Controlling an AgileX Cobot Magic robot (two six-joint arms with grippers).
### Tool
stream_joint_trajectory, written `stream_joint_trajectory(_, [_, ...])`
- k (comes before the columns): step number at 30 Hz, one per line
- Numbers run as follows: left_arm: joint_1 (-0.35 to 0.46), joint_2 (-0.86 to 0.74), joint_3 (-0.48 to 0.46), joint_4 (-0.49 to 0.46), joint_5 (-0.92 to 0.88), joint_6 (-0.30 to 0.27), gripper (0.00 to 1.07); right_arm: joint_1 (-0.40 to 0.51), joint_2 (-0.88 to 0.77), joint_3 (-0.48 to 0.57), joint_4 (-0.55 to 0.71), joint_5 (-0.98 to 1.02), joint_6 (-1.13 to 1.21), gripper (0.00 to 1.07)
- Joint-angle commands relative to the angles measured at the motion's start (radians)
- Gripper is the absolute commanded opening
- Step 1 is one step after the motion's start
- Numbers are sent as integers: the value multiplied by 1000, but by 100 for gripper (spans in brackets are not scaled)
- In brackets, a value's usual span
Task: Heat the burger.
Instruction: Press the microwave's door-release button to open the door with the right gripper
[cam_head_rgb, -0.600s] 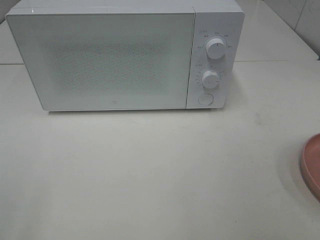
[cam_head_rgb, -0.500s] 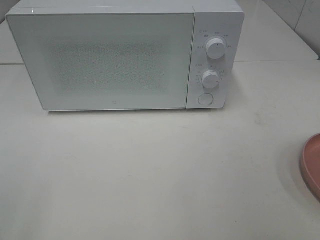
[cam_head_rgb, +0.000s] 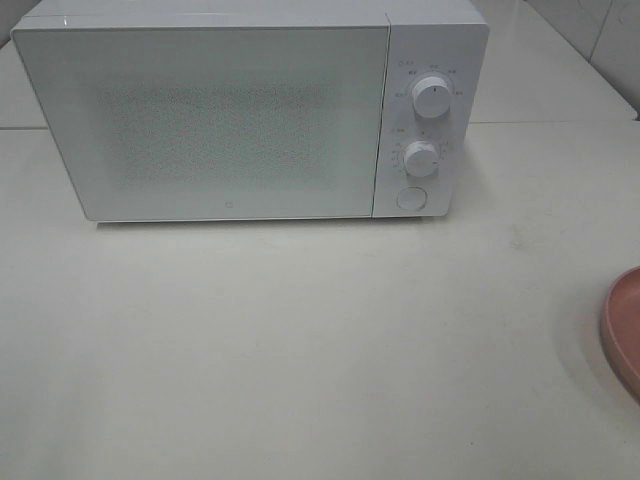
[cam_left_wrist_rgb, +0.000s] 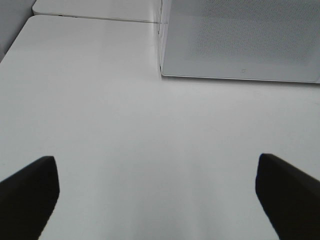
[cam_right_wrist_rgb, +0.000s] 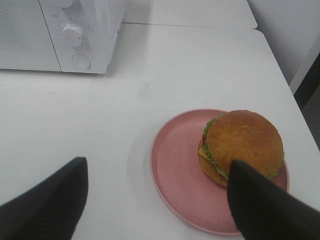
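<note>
The burger (cam_right_wrist_rgb: 243, 142), with its golden-brown bun, green lettuce and yellow cheese, sits on a round pink plate (cam_right_wrist_rgb: 180, 170) in the right wrist view. My right gripper (cam_right_wrist_rgb: 156, 197) hovers above the near side of the plate, open, with nothing between its fingers; one dark finger (cam_right_wrist_rgb: 265, 205) overlaps the burger's edge in that view. My left gripper (cam_left_wrist_rgb: 155, 192) is open over bare table, in front of the microwave's left corner. In the exterior high view only the plate's rim (cam_head_rgb: 622, 330) shows at the right edge; burger and grippers are out of view there.
A white microwave (cam_head_rgb: 250, 110) stands at the back of the white table (cam_head_rgb: 300, 350), door shut, with two knobs (cam_head_rgb: 431, 96) and a round button (cam_head_rgb: 410, 198) on its right panel. A table seam runs behind it.
</note>
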Motion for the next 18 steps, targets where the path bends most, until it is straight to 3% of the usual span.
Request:
stream_joint_trajectory(1, [-5, -21, 2, -1, -14, 0, 100, -2, -2, -13, 2, -24, -7, 75])
stream_joint_trajectory(18, [-5, -21, 2, -1, -14, 0, 100, -2, 232, -17, -6, -222, 12, 75])
